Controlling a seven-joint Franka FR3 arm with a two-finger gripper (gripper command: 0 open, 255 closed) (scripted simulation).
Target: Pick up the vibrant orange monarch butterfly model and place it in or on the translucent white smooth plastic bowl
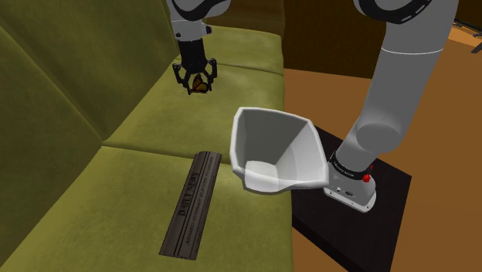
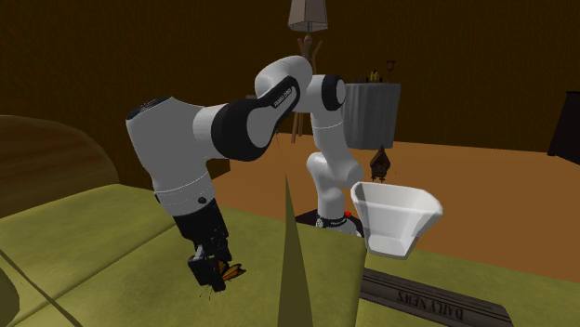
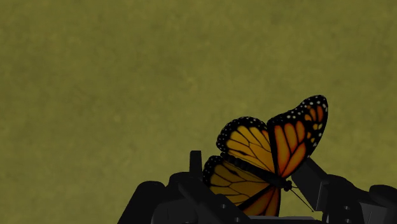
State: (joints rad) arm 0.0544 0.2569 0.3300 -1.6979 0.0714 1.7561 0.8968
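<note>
Well apart from the bowl (image 1: 300, 154), over the sofa (image 1: 147, 116), we note fingers (image 3: 315, 183) clenched on the butterfly (image 3: 257, 153), presumably to carry it there.

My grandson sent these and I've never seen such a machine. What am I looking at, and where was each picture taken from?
It is a white robot arm on a dark box beside an olive-green sofa; the pictures are simulator renders. One camera looks down from beside the box, another faces the arm across the sofa, the third sits on the hand. On the cushions lie a white bowl and a dark slab lettered Daily News. The black gripper clasps an orange-and-black butterfly.
</note>
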